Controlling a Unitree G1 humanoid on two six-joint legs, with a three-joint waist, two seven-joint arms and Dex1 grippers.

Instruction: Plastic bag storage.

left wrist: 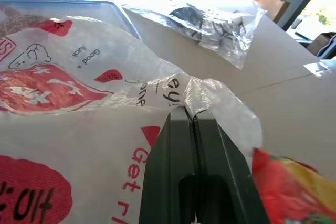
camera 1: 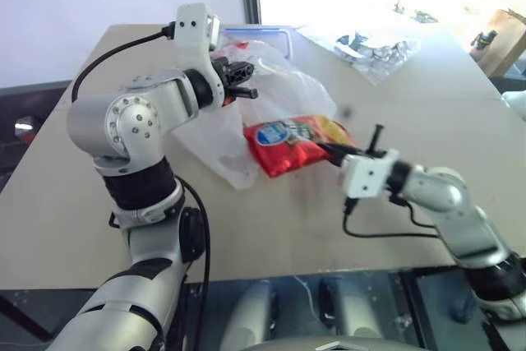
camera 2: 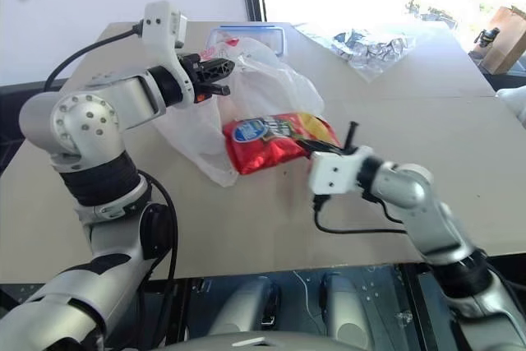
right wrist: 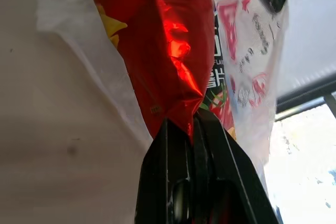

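Left eye view: plastic bag [camera 1: 271, 88] draped lengthwise from clamped left hand [camera 1: 243, 81] toward near edge.

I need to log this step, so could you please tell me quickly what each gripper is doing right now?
Left gripper: shut on the plastic bag.
Right gripper: shut on the red snack packet.

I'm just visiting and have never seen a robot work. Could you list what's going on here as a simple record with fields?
Surface: table
Left gripper: shut on the plastic bag, lifting its edge
Right gripper: shut on the end of the red snack packet
Packet position: at the bag's mouth, overlapping the bag
Behind the bag: blue-rimmed clear container
Far side: clear bag with dark contents
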